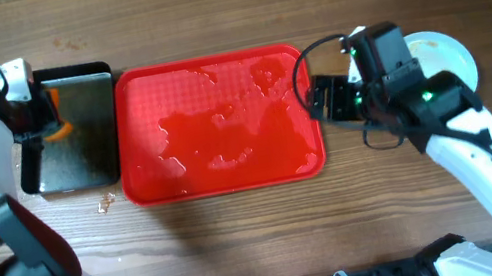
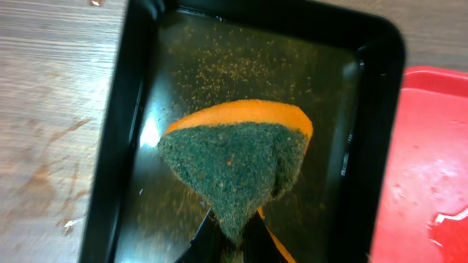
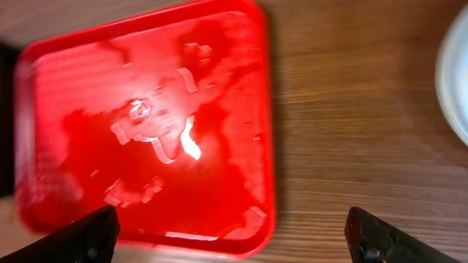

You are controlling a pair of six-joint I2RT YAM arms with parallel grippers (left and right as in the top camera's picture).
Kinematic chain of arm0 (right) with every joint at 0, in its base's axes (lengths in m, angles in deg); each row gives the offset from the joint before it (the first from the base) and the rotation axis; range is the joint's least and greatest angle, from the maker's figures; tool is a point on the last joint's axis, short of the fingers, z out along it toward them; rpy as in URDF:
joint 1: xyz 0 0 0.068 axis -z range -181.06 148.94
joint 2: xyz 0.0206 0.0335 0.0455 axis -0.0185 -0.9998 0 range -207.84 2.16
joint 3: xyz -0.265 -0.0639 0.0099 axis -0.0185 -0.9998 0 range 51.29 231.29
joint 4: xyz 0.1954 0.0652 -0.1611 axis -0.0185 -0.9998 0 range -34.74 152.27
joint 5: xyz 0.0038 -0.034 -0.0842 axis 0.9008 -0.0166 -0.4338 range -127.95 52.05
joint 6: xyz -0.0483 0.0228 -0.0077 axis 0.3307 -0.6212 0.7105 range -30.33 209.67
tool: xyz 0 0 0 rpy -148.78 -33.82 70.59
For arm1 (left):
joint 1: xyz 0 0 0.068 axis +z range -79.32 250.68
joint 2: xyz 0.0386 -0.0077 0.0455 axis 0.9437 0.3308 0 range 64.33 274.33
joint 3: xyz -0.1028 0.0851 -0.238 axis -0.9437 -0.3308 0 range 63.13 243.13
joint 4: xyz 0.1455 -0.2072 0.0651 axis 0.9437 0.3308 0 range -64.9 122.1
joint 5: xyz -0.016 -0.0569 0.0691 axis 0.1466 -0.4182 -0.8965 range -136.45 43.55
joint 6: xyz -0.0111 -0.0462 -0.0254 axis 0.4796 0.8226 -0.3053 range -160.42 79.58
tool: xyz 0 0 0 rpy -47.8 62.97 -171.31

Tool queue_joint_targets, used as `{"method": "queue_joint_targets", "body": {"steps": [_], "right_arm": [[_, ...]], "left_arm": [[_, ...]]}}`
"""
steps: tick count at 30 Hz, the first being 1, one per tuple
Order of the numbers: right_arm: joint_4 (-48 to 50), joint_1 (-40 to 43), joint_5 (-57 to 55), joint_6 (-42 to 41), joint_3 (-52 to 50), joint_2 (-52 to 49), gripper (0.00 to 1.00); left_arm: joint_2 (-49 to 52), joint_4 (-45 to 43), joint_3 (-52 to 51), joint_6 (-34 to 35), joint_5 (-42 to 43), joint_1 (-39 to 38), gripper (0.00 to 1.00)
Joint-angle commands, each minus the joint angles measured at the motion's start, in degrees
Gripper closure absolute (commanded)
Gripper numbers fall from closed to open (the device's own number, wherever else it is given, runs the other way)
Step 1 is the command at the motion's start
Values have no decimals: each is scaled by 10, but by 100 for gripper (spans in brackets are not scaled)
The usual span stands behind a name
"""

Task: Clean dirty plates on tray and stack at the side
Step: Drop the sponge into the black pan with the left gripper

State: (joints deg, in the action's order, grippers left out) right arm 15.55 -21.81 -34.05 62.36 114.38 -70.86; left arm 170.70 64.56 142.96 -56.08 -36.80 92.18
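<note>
The red tray (image 1: pixel 215 123) lies in the middle of the table, wet, with no plate on it; it also shows in the right wrist view (image 3: pixel 146 124). A white plate (image 1: pixel 445 54) lies at the right, mostly hidden under my right arm; its edge shows in the right wrist view (image 3: pixel 455 80). I cannot tell how many plates are stacked there. My right gripper (image 1: pixel 329 101) is open and empty over the tray's right edge (image 3: pixel 230 237). My left gripper (image 1: pixel 50 130) is shut on an orange and green sponge (image 2: pixel 234 164) over the black pan (image 2: pixel 365 58).
The black metal pan (image 1: pixel 73 138) sits left of the tray, speckled with crumbs. A small scrap (image 1: pixel 107 200) lies on the wood in front of it. The left arm's base stands at the front left.
</note>
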Motion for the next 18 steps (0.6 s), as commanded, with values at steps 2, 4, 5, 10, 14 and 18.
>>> {"method": "queue_joint_targets", "body": {"steps": [2, 4, 5, 10, 14, 18], "right_arm": [[-1, -42, 0, 40, 21, 55, 0], [-3, -50, 0, 50, 21, 68, 0], [-5, -52, 0, 51, 21, 75, 0], [-9, -52, 0, 63, 21, 84, 0], [-5, -52, 0, 69, 21, 84, 0], [8, -52, 0, 93, 21, 84, 0]], "left_arm": [[40, -37, 11, -22, 12, 2, 88], [43, -46, 11, -34, 13, 2, 74], [45, -51, 11, -37, 11, 2, 71], [45, -60, 11, -45, 10, 8, 0], [42, -43, 25, -45, 30, 9, 0], [28, 12, 77, -44, 111, 7, 0]]}}
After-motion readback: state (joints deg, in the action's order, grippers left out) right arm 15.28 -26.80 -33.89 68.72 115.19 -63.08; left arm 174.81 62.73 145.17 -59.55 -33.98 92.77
